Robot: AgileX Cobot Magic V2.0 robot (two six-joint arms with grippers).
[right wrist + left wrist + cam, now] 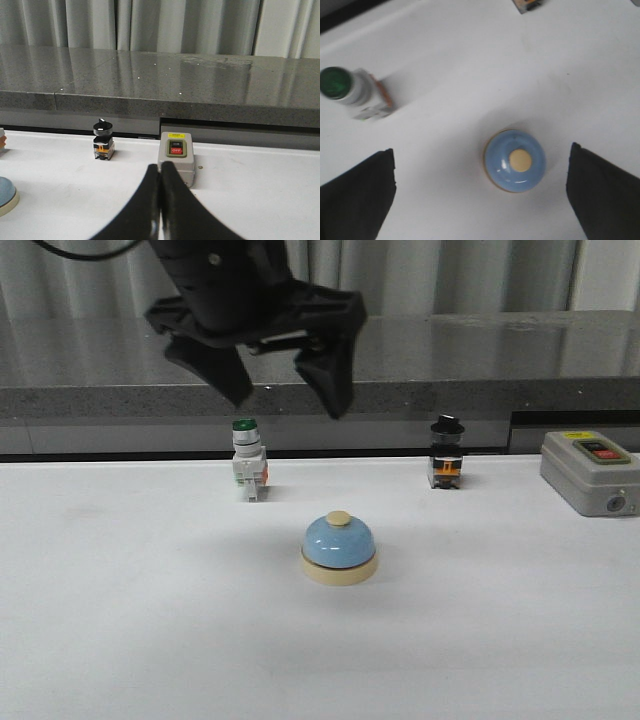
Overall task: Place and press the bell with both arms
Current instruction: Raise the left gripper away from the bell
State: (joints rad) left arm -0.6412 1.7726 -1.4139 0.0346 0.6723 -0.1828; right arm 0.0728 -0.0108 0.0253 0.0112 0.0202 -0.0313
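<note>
My left hand [285, 390] hangs in the air above the white surface [120, 620], its two black fingers [357, 192] spread wide and holding nothing. The bell [340, 549] stands upright on the surface directly below that hand, well clear of it; from the wrist I look straight down on its light-blue dome and cream knob, which sit in the gap between my fingers, nearer one finger than the other, touching neither. Nothing lies between my open left hand and the bell.

Beyond the bell, farther from me and off to my left side of it, stands a white push-button switch with a green cap [247, 472], upright and apart from the bell. Farther back on the other side is a small switch with a black knob [446, 453], also well apart. A grey box with a red button [590, 471] rests near the far right edge of the surface.

My right hand [160, 200] is well above the surface, its fingers pressed together with nothing between them. The grey box sits well beyond its fingertips, and the black-knobbed switch stands ahead and to the left of that hand. The cream rim of the bell shows well off to its left. A grey stone ledge [160, 75] and pale curtains [100, 22] run behind everything.
</note>
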